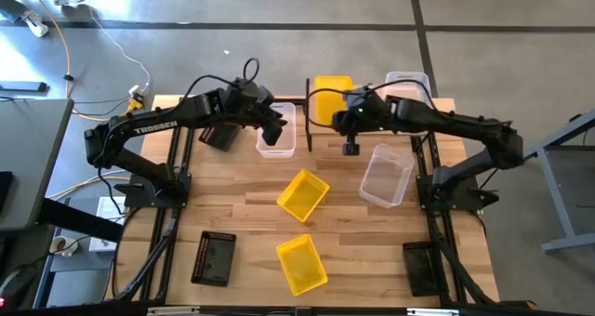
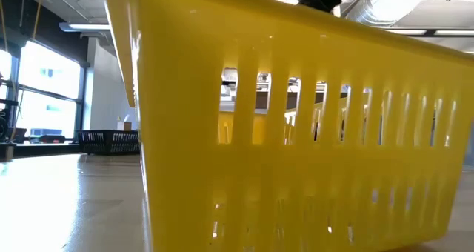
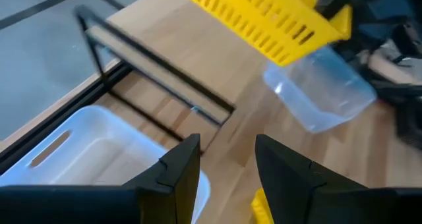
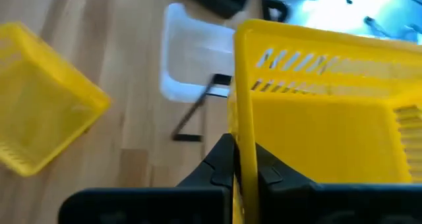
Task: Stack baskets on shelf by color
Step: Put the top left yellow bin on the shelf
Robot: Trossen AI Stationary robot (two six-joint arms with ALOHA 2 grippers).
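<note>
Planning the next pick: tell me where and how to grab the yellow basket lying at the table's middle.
Grip the yellow basket by one long rim wall, coming straight down from above. It sits upright and open-topped, turned diagonally, so rotate the tool to pinch across that thin wall. The left gripper is open and free.

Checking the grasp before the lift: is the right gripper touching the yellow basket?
Touching. The right wrist view shows the right gripper with its fingers closed on the yellow basket's wall.

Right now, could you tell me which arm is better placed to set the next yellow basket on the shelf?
Right. The right gripper is already shut on the yellow basket's rim, up at the shelf. The left gripper is open and empty over a clear basket.
</note>
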